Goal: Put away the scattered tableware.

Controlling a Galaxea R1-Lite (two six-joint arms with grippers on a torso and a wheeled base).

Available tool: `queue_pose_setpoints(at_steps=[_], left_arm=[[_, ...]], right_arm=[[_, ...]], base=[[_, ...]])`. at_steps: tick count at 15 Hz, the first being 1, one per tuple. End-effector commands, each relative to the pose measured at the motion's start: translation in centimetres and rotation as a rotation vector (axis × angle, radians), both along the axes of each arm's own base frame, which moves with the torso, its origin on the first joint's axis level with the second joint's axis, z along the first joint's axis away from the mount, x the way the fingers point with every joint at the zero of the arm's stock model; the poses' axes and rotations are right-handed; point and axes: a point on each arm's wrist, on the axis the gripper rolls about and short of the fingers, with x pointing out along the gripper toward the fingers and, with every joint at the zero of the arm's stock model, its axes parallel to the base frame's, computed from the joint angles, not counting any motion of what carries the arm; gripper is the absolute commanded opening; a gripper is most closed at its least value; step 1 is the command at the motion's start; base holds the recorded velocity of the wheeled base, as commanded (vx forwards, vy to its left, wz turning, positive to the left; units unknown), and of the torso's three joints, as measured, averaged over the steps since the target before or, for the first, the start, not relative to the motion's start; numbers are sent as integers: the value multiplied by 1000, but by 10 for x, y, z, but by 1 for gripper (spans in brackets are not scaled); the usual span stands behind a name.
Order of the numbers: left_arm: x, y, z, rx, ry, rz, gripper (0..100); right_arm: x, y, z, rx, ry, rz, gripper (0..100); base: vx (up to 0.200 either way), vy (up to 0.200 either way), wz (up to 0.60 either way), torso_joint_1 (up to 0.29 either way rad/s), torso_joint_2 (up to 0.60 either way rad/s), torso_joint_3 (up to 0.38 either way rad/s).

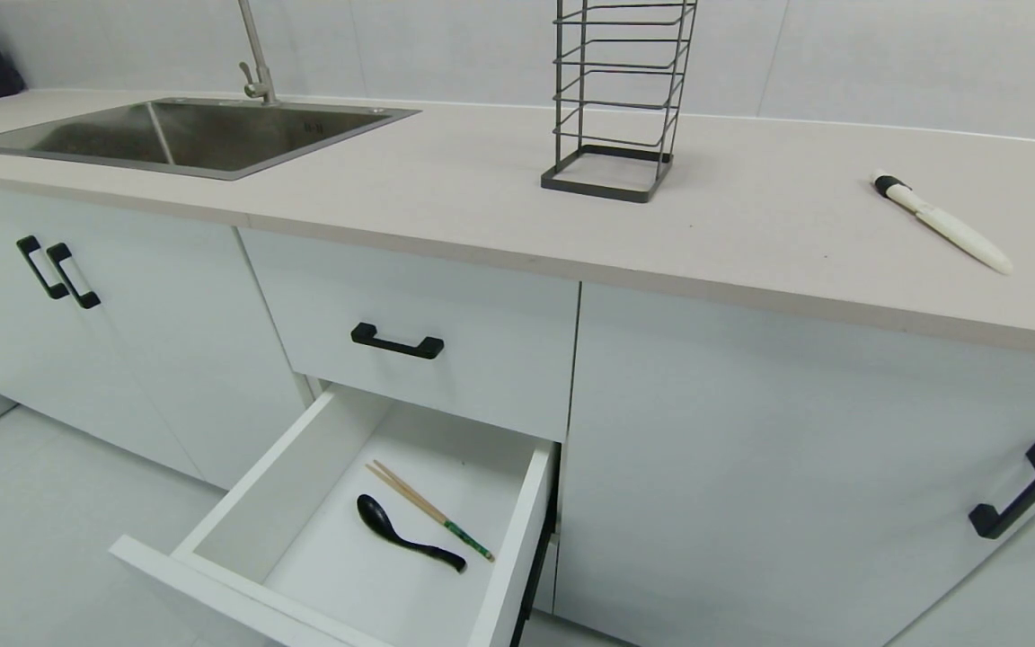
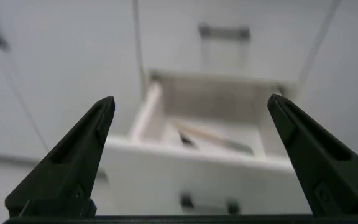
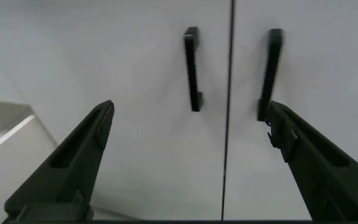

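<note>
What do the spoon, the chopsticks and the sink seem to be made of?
Spoon: glossy black with a highlight, probably plastic or glazed ceramic. Chopsticks: matte tan, likely wood or bamboo, green patterned ends. Sink: dull grey sheen, likely brushed steel.

A steel sink [image 1: 212,144] with a tap [image 1: 257,76] was set into the far left corner of the worktop [image 1: 446,193]; a wire rack [image 1: 605,188] was stood near its back edge.

Bright, even, soft light falls from above, and shadows are faint. The steel sink [image 1: 104,135] shows a mild glare. Ahead of the left gripper [image 2: 191,99], the open drawer [image 2: 197,177] looks blurred.
</note>
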Motion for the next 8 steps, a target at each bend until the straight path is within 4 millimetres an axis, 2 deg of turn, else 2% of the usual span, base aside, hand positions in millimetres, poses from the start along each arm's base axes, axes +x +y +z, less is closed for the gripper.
queue_pose_setpoints(at_steps=[1, 3, 5, 8], left_arm=[[11, -1, 13, -27, 139, -65, 100], [26, -2, 13, -7, 258, -95, 100], [33, -2, 4, 50, 332, -145, 100], [42, -3, -9, 72, 465, -157, 100]], right_arm=[[-2, 1, -1, 6, -11, -62, 100], [-7, 1, -12, 26, 15, -76, 100], [-7, 1, -12, 23, 12, -73, 100], [-7, 5, -18, -73, 71, 67, 100]], base=[[0, 0, 0, 0, 0, 0], [0, 0, 0, 0, 0, 0], [0, 0, 0, 0, 0, 0], [0, 0, 0, 0, 0, 0]])
